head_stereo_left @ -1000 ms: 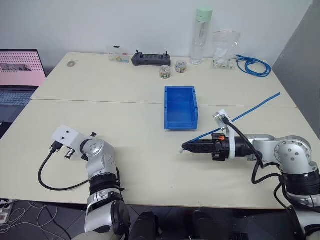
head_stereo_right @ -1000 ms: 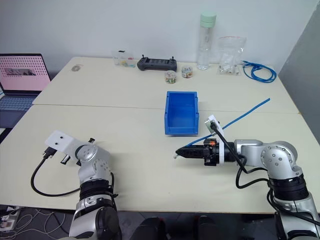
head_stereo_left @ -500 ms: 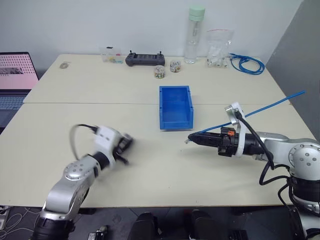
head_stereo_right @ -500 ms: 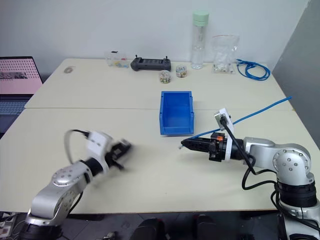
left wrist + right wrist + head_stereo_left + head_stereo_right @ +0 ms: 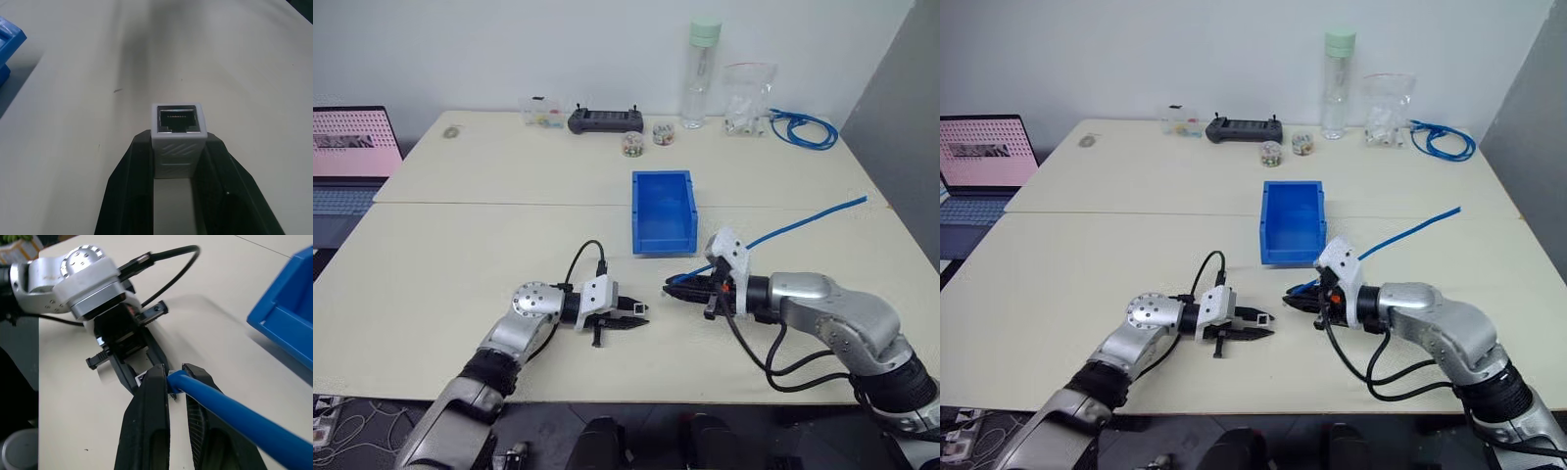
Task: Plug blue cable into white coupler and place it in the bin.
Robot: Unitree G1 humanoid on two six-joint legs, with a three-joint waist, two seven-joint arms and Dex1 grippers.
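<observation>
Left wrist view: white coupler (image 5: 177,129) clamped in left gripper (image 5: 178,161), socket facing outward along fingers. Right wrist view: right gripper (image 5: 172,382) pinching blue cable (image 5: 230,418), plug end aimed at the coupler.

The bin (image 5: 663,210) stands mid-table (image 5: 460,264). In front of it, the left gripper (image 5: 636,315) and right gripper (image 5: 672,287) face each other, close but apart. The cable (image 5: 803,217) trails rightward past the bin.

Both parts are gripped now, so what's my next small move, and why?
Probably ease the right gripper toward the left gripper, lining up the plug. The white coupler sits clamped with its socket facing out, and the blue cable end is pinched, but a gap separates them.
</observation>
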